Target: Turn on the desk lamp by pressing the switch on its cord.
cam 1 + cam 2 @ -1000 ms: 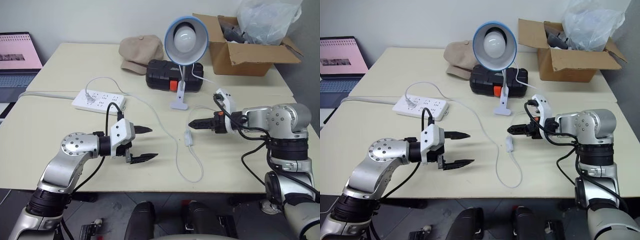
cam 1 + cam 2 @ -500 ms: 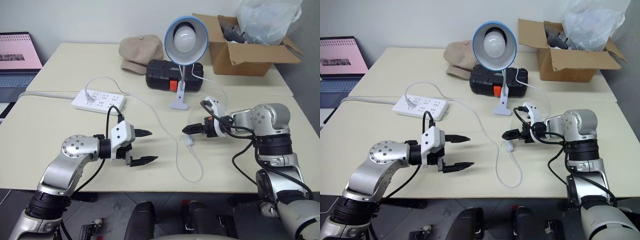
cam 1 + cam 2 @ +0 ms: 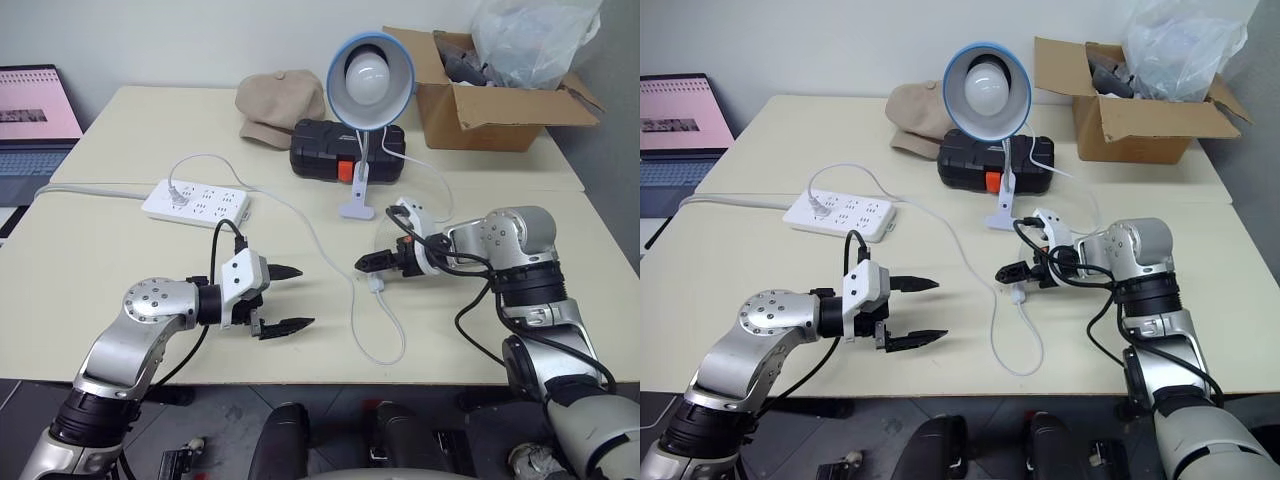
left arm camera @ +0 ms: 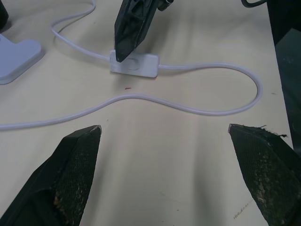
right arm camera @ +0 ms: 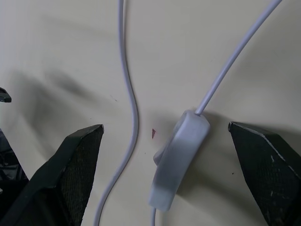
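1. The right gripper (image 3: 362,263) has swung in leftward and down since a second ago; its tip now hangs just over the switch (image 3: 375,284).
2. The left gripper (image 3: 290,298) hovers with fingers spread wide, empty, left of the cord (image 3: 330,250).
3. The switch lies on its side on the table (image 3: 120,130), in front of the unlit desk lamp (image 3: 370,75).
4. The right gripper's fingers also stand wide apart, holding nothing.

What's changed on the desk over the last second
The right gripper swung in toward the switch and lowered, its open jaws now just above it. Nothing was grasped. The left gripper stays open and nearly still; lamp unlit, cord unmoved.
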